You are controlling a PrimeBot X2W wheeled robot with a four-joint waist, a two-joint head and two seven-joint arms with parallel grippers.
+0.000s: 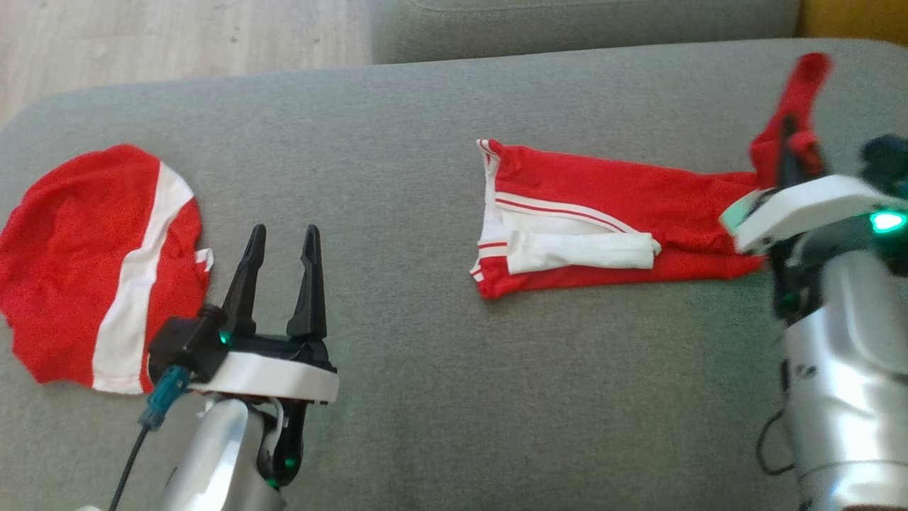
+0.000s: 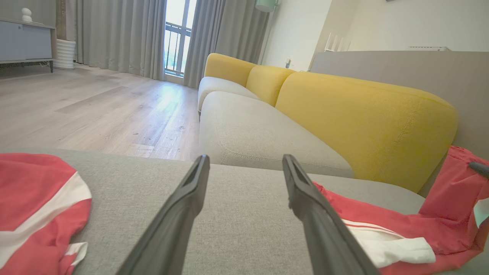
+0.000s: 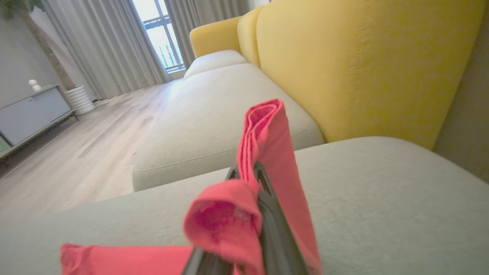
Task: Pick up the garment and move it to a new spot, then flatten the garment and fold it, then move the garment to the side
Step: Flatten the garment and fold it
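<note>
Right hand (image 1: 789,145), clenched on the raised right end of the red-and-white garment (image 1: 610,206) lying centre-right on the grey sofa seat (image 1: 425,355), seems mid-fold, so next it should carry that end leftward over the striped hem while the released left hand (image 1: 284,238) hovers lower left.

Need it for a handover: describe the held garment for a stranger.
On the grey sofa cushion, right of centre, lies a long red garment. Unlike the rounded red heap at left, its right end is lifted, pinched in the right end effector.
</note>
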